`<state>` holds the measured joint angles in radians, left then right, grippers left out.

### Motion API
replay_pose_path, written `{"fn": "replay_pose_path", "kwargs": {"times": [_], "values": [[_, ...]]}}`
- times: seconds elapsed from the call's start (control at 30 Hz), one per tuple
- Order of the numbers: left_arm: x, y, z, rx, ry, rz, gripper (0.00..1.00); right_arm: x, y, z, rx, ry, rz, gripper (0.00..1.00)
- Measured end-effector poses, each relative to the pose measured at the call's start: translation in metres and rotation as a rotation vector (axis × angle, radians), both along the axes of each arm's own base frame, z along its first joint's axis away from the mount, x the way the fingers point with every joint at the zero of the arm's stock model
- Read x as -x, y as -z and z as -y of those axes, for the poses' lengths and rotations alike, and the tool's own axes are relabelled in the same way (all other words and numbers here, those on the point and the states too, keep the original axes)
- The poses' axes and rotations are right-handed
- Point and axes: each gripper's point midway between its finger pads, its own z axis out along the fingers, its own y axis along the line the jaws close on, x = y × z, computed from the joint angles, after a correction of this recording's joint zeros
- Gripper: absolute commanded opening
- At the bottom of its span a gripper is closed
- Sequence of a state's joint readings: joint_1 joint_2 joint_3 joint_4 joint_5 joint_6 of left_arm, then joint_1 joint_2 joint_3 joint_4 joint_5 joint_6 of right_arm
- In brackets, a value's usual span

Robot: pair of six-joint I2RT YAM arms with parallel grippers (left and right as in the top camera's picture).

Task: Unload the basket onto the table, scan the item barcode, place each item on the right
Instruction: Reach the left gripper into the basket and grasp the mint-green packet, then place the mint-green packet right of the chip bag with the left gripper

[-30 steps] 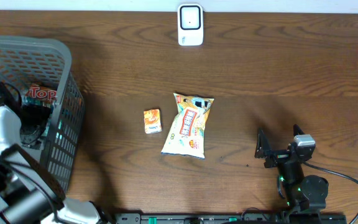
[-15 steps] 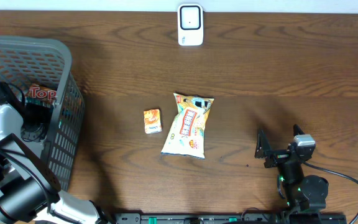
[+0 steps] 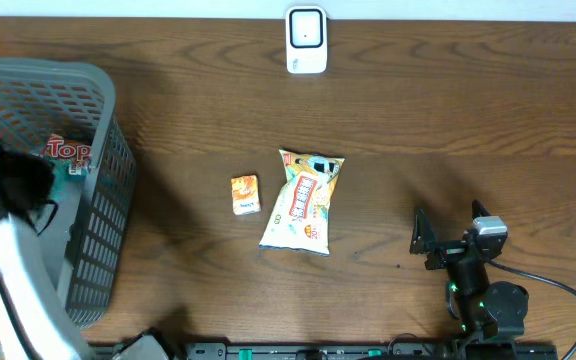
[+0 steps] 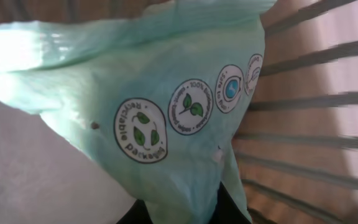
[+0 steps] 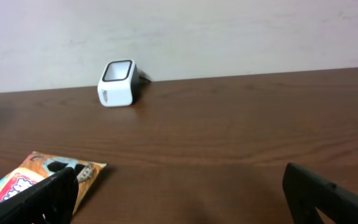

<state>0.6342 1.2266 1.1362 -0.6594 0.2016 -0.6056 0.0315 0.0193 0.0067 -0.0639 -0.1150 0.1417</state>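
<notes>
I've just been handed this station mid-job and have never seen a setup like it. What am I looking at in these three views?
Two robot arms sit at a wooden table. The top view looks straight down; the other two come from cameras on each wrist. On the table lie a white scanner, a small orange box and a snack bag. The left gripper, lifted over the grey basket, is shut on a pale green packet. The right gripper rests open and empty near the front edge.
</notes>
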Motion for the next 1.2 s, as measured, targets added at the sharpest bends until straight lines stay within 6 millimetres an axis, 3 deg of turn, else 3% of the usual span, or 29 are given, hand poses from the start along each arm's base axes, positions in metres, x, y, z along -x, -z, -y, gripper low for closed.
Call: {"fn": "replay_pose_path", "kwargs": {"times": [0.07, 0.17, 0.3, 0.4, 0.53, 0.67, 0.83, 1.03, 1.2], "values": [[0.000, -0.032, 0.010, -0.039, 0.034, 0.109, 0.07, 0.000, 0.000, 0.000, 0.000, 0.000, 0.000, 0.99], [0.001, -0.085, 0.039, -0.081, 0.146, 0.299, 0.08, 0.000, 0.000, 0.000, 0.000, 0.000, 0.000, 0.99], [0.006, -0.143, 0.106, -0.131, 0.398, 0.510, 0.08, 0.000, 0.000, 0.000, 0.000, 0.000, 0.001, 0.99], [0.017, -0.164, 0.170, -0.134, 0.638, 0.600, 0.07, 0.000, 0.000, 0.000, 0.000, 0.000, 0.001, 0.99], [0.029, -0.169, 0.239, -0.109, 0.916, 0.644, 0.07, 0.000, 0.000, 0.000, 0.000, 0.000, 0.001, 0.99], [0.029, -0.150, 0.292, -0.068, 1.097, 0.598, 0.07, 0.000, 0.000, 0.000, 0.000, 0.000, 0.001, 0.99], [0.007, -0.103, 0.356, -0.059, 1.248, 0.456, 0.08, 0.000, 0.000, 0.000, 0.000, 0.000, 0.001, 0.99], [-0.021, -0.022, 0.445, -0.039, 1.415, 0.297, 0.08, 0.000, 0.000, 0.000, 0.000, 0.000, 0.001, 0.99], [-0.031, 0.056, 0.482, -0.018, 1.473, 0.129, 0.07, 0.000, 0.000, 0.000, 0.000, 0.000, 0.001, 0.99]]}}
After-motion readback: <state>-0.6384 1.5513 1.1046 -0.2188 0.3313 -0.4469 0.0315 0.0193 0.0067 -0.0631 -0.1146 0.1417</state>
